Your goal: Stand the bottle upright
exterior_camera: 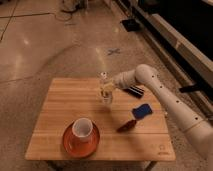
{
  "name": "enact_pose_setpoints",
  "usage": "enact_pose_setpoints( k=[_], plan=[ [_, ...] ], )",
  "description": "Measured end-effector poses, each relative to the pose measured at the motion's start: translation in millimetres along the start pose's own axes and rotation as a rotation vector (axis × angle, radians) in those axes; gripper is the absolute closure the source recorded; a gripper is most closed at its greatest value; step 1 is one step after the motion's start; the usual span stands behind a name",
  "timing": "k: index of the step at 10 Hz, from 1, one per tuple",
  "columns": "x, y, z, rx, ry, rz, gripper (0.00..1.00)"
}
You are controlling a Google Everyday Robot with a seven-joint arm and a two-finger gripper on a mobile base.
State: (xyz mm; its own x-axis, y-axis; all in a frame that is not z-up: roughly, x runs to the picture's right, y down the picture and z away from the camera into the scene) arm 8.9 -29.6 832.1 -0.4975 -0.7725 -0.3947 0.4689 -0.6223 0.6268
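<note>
The gripper (107, 90), fingers clamped on the clear bottle (104, 84) held near-upright beyond the white cup (82, 128), should seat its base flat on the tabletop (60, 105) before gently letting go.

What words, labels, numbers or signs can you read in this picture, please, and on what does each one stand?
Nothing here can be read as text.
On the table: a small mark near the front right corner, too blurred to read.
On the floor: a blue cross, no letters.
On the bottle, with the end effector at it: no legible label.
</note>
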Motion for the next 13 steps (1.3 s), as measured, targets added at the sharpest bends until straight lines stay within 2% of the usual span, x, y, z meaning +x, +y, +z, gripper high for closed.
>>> enact_pose_setpoints(
  k=[5, 8, 11, 13],
  plan=[
    [4, 13, 23, -0.016, 0.044, -0.042, 1.00],
    [-9, 32, 31, -0.030, 0.068, -0.017, 1.00],
    [-12, 50, 35, -0.056, 0.111, 0.007, 1.00],
    [-15, 59, 34, -0.078, 0.138, 0.017, 0.88]
  ],
)
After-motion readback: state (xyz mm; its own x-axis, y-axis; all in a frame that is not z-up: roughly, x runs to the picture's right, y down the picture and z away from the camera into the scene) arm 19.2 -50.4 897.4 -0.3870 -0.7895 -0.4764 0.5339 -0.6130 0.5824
